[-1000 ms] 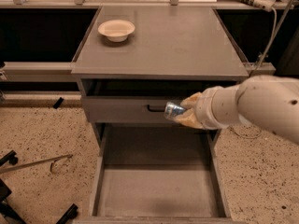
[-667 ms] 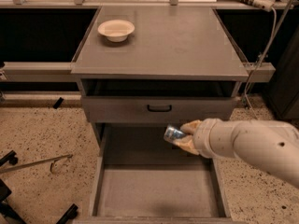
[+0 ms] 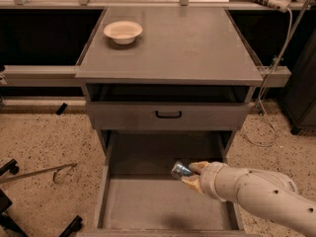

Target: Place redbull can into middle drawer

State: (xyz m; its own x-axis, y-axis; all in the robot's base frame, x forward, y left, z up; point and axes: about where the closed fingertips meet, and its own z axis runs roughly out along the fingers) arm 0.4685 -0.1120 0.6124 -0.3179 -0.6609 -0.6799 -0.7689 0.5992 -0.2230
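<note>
Lower than a second ago, the gripper grasps the redbull can below the middle drawer, right of centre. Best to descend near the floor before releasing.

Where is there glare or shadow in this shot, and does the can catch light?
Camera view: the can glints, held in the gripper over the open drawer; a soft shadow lies on its floor; the slot under the cabinet top is dark; the bowl is evenly lit.
</note>
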